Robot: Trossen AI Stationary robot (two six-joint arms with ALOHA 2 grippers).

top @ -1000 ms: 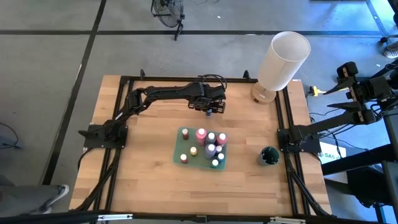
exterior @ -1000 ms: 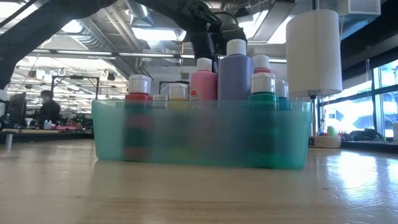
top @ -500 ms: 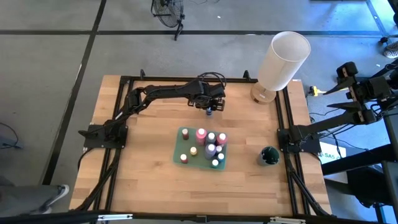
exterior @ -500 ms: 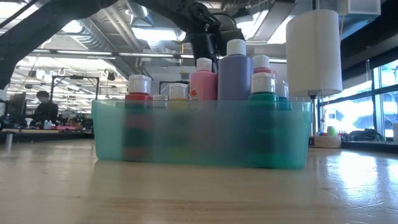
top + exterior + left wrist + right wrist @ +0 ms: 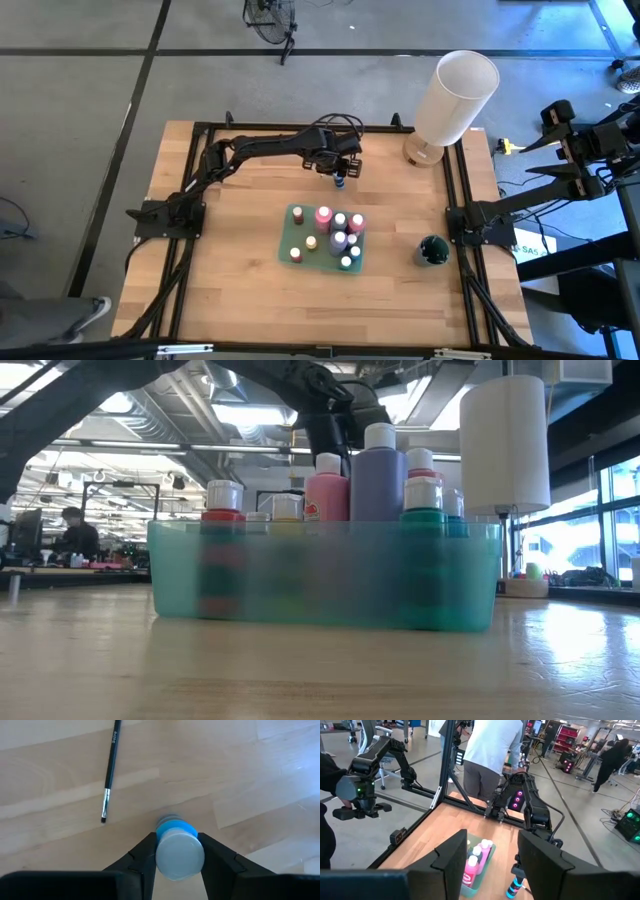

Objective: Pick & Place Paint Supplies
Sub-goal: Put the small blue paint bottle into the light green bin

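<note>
The blue bottle [image 5: 178, 851] stands between the left hand's [image 5: 178, 862] fingers, which seemingly pinch its cap.

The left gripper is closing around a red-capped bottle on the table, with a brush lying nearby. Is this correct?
Not quite. The bottle between the left gripper fingers is blue with a white cap, as the left wrist view shows. The brush does lie nearby.

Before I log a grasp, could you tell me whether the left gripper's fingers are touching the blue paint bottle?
Touching: the left wrist view shows both fingers against the blue paint bottle.
</note>
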